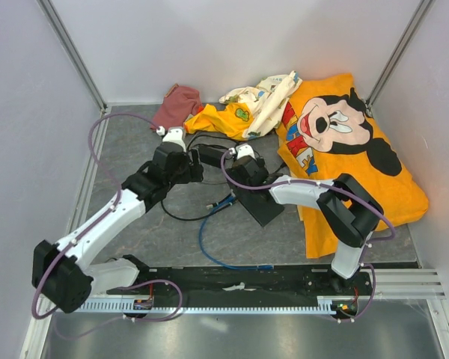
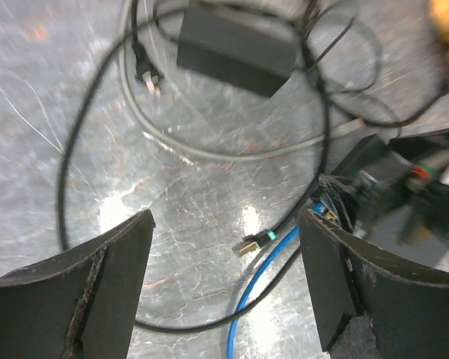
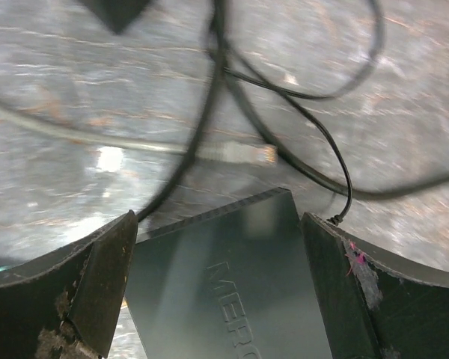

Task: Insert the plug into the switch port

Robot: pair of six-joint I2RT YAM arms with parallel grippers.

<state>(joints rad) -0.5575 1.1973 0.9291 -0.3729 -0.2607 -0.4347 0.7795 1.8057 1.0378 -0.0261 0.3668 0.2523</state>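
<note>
The switch [image 3: 232, 292] is a flat black box with raised letters, lying below and between my right gripper's [image 3: 217, 224] open fingers. In the top view the switch [image 1: 260, 206] lies mid-table under the right gripper [image 1: 238, 178]. The bright-blue cable [image 2: 258, 288] runs up to its plug [image 2: 325, 212], which sits at the switch's edge, half hidden by my left finger [image 2: 337, 277]. I cannot tell whether the plug is in a port. My left gripper [image 2: 224, 221] hangs open over the cables and holds nothing. From above, the left gripper [image 1: 193, 168] is just left of the switch.
A black cable ends in a gold connector with a green band [image 2: 248, 245] beside the blue cable. Thin black cables [image 2: 67, 187], a grey cable [image 2: 209, 153] and a black adapter box [image 2: 236, 45] lie ahead. An orange Mickey Mouse cloth [image 1: 352, 149] and other cloths [image 1: 178, 103] lie behind.
</note>
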